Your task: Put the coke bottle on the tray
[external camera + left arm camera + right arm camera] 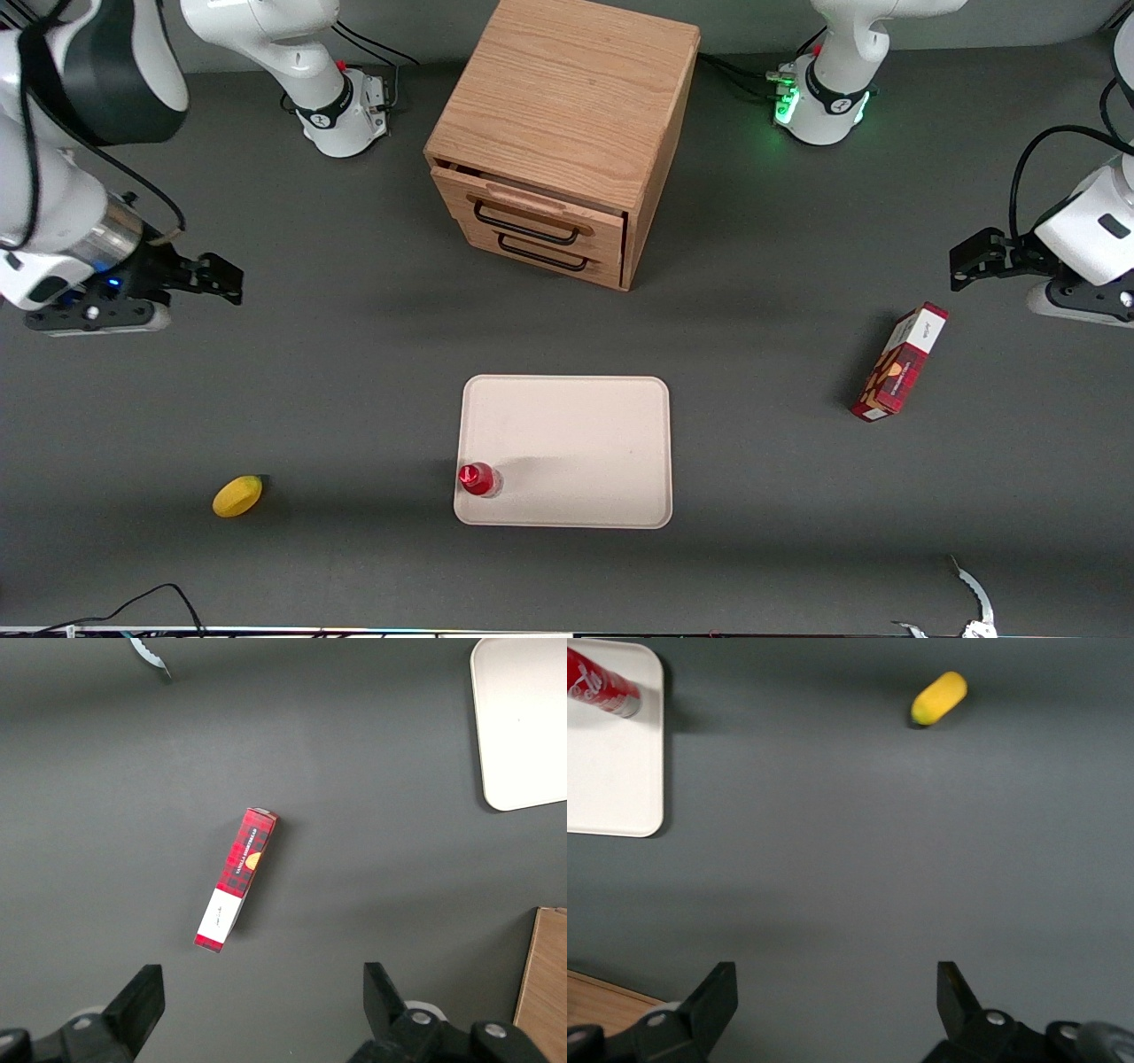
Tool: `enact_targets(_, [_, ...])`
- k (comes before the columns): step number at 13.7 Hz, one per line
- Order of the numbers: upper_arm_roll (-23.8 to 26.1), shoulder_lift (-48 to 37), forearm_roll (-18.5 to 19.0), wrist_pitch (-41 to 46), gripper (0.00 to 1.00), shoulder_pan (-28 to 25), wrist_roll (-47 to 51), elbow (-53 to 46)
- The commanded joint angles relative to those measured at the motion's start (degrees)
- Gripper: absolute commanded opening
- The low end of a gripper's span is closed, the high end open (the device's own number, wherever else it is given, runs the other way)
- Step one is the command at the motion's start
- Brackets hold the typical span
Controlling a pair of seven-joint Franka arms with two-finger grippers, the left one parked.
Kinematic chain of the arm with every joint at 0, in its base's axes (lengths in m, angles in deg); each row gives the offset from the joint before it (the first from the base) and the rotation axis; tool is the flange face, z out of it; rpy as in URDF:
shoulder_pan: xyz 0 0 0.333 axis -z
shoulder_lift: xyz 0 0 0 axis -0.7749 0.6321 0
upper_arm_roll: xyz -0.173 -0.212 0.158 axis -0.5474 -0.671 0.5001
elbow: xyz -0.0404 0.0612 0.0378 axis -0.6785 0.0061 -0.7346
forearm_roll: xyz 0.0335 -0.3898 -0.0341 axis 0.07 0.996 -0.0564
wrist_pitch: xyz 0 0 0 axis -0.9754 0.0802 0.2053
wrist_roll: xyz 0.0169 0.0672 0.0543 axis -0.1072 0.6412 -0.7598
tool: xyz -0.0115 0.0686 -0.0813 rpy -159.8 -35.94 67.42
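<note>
Grey table: coke bottle at tray corner; pincer apart, well clear.

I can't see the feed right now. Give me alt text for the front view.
The coke bottle stands upright on the tray, in a corner nearest the camera. The open, empty gripper hangs apart, toward the working arm's end of the table. Also on the table: a yellow fruit, a wooden drawer cabinet and a red carton.

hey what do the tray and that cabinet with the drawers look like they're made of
Tray: likely matte plastic, pale cream, moulded rounded corners, low rim. Cabinet: wood or veneer, visible grain, dark metal-looking handles. The coke bottle stands on the tray; the tool hangs open toward the working arm's end.
</note>
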Motion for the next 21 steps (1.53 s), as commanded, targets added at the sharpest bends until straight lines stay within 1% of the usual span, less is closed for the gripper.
enact_targets(1, [0.47,-4.34,-0.93,2.1,1.0,2.83,-3.35,1.81])
enact_targets(4, [0.38,-8.3,-1.02,5.52,1.0,5.82,-4.85,0.67])
enact_targets(7, [-0.24,-9.71,-1.29,11.76,1.0,7.05,-6.08,-4.51])
enact_targets(8, [0.2,-9.8,-1.37,13.86,1.0,8.97,-7.13,-6.26])
enact_targets(11, [0.38,-4.99,-3.04,23.87,1.0,10.05,-8.72,-18.89])
enact_targets(12, [0.47,-3.84,-3.04,25.64,1.0,10.83,-8.54,-22.94])
enact_targets(13, [0.64,-4.08,-3.04,25.75,1.0,11.1,-8.28,-23.85])
enact_targets(16, [0.82,-5.84,-3.92,23.74,1.0,11.19,-7.84,-22.02])
enact_targets(19, [4.58,-6.81,-3.83,21.97,1.0,13.12,-7.75,-19.99])
enact_targets(21, [5.03,-6.81,-3.83,21.97,1.0,13.47,-7.66,-19.9])
